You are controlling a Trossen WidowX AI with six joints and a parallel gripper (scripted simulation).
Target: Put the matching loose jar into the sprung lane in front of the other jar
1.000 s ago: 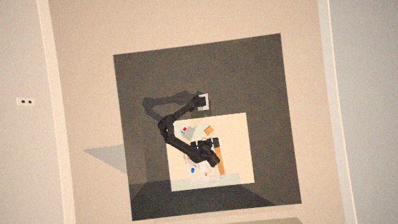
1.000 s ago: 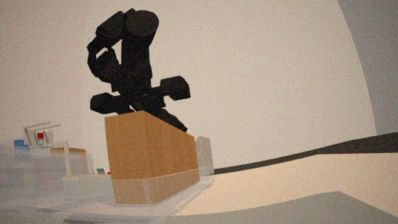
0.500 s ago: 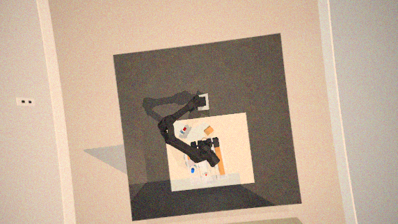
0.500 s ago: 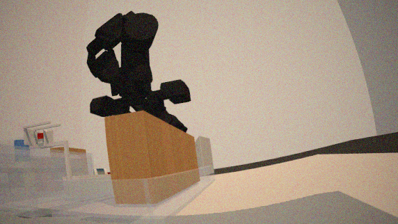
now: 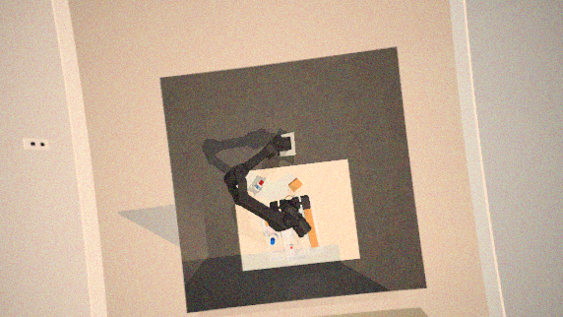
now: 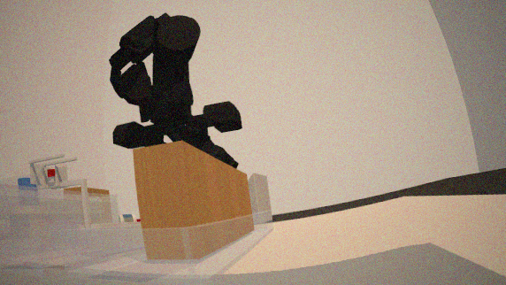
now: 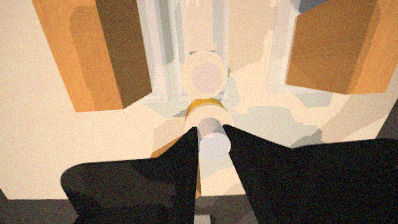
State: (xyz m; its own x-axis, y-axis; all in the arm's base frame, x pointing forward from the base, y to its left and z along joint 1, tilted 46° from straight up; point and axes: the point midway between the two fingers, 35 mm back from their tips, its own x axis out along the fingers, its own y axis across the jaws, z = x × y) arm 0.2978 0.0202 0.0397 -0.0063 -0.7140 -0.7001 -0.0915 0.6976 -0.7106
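My gripper is shut on the pale knob of a jar with a white top and a yellow band. The jar hangs upright below the fingertips, just outside the front end of the sprung lane. Another jar with a round pale top stands at the front end of that lane, directly ahead of the held one; its band does not show. The wrist view does not tell how high the held jar is. In the exterior view the fingertips and the held jar are hidden behind a wooden block. The pusher plate is not clearly visible.
Wooden blocks stand on both sides of the lane; one block fills the middle of the exterior view. A small wooden block and a grey piece with red and blue marks lie behind the gripper.
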